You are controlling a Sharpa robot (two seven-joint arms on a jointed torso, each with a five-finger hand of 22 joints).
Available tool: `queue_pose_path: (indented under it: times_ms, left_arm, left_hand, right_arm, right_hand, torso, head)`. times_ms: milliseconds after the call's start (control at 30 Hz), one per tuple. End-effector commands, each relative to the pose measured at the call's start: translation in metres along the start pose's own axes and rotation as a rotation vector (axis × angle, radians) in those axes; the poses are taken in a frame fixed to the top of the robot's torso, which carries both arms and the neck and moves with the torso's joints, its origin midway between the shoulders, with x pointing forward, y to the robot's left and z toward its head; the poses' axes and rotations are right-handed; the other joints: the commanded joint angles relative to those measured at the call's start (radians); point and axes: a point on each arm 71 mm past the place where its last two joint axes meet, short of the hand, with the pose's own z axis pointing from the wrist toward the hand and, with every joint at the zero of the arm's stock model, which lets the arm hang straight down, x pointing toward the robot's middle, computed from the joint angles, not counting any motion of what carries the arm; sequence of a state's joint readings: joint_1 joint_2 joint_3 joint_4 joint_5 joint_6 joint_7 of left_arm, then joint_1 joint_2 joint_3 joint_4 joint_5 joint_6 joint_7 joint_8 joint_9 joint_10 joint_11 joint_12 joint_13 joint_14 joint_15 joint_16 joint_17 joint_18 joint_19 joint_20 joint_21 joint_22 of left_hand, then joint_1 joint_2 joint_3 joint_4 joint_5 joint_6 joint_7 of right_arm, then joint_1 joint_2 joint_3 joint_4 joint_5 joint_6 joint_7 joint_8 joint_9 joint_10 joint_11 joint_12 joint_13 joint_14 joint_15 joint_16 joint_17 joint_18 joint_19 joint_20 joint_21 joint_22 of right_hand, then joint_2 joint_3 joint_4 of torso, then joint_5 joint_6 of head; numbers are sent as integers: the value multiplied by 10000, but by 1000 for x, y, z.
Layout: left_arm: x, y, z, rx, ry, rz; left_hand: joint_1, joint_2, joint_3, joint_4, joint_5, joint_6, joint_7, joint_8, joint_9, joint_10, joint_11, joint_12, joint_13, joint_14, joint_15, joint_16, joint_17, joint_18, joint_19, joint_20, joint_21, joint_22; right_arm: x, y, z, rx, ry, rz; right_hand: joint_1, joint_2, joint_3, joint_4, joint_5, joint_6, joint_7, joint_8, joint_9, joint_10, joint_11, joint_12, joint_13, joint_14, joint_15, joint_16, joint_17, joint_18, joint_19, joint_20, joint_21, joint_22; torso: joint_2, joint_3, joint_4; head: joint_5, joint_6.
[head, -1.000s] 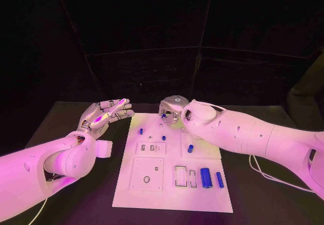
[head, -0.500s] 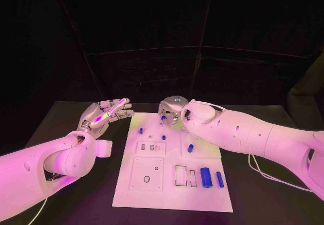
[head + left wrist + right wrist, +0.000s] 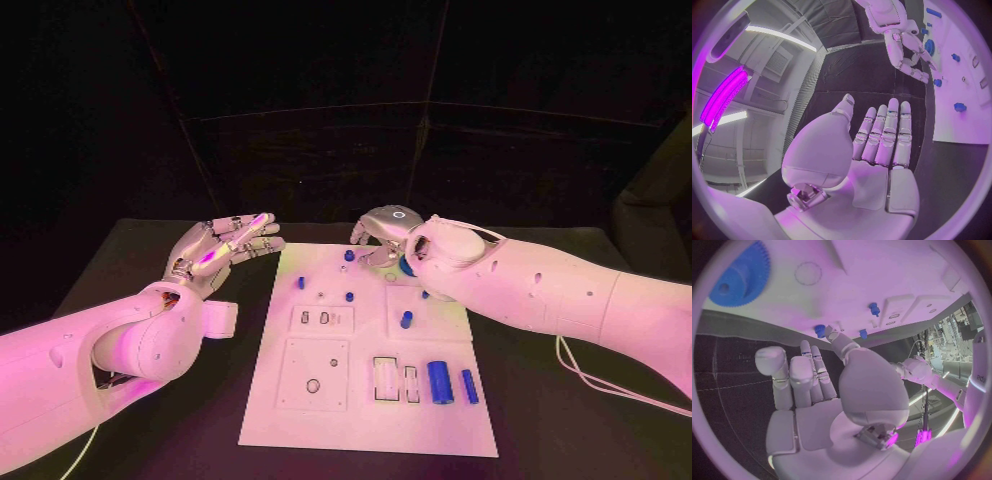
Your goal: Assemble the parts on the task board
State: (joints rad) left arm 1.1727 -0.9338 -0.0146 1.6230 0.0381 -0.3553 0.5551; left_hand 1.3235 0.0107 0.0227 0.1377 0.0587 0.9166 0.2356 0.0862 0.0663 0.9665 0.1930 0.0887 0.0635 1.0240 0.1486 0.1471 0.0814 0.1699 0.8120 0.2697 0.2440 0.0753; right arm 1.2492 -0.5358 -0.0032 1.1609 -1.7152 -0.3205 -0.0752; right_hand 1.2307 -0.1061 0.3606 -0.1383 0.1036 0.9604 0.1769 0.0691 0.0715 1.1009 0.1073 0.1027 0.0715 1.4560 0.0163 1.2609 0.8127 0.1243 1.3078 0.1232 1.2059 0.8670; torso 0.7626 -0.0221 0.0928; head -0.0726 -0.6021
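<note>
R hand (image 3: 381,236) empty, fingers apart over task board (image 3: 361,410); R wrist cam shows blue gear (image 3: 742,275). L hand (image 3: 219,246) flat, spread.

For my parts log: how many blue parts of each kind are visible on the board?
Pegs: 4
Cylinders: 3
Gear: 1
Total: 8
</note>
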Motion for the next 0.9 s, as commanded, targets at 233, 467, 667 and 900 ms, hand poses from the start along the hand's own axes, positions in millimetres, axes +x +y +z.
queue_pose_path:
  times_ms: [233,467,667,900]
  left_arm:
    - [-3,-3,0,98,189,-45]
    - [-4,-2,1,84,192,-47]
    - [-3,-1,2,75,252,-83]
    - [-2,0,3,61,292,-108]
  left_hand:
    - [-66,89,-38,-75,-45,-34,22,-71,-2,7,-4,-52,3,56,51,-76,-13,155,87,-15,-53,-21]
    - [-78,78,-50,-82,-48,-23,15,-70,0,24,-9,-49,5,64,49,-81,-14,155,95,-17,-56,-25]
    - [-79,76,-52,-84,-48,-19,14,-69,1,29,-10,-48,5,66,48,-83,-14,155,97,-18,-57,-26]
    - [-80,76,-52,-85,-48,-18,13,-69,1,30,-11,-48,5,66,48,-84,-15,155,98,-18,-57,-26]
  right_arm:
    - [-12,-40,-42,1798,251,3269]
    - [-8,-67,-64,2811,1154,3537]
    - [-5,-78,-67,3257,1415,3449]
    - [-2,-81,-61,3525,1480,3212]
  right_hand:
    - [-540,-543,-1307,873,933,75,-400,54,3,2757,-620,2254,1448,311,-503,869,1652,-194,677,-525,832,1301]
    - [585,-231,-3406,2296,1217,-381,-354,382,50,2174,-529,9403,9036,509,-454,1831,3723,-424,1093,-493,1607,2630]
    - [907,-301,-3526,2801,1355,-551,-273,544,43,2456,-480,10866,10717,592,-372,2067,4358,-467,1157,-419,1788,2934]
    - [1155,-210,-3475,2866,1586,-622,-253,624,39,2585,-460,11304,11234,634,-348,2176,4662,-493,1199,-396,1881,3096]
  torso:
    - [-39,31,-220]
    - [-30,73,-313]
    - [-15,91,-316]
    - [-23,74,-260]
  head:
    - [-31,106]
    - [-85,140]
    - [-148,123]
    - [-180,78]
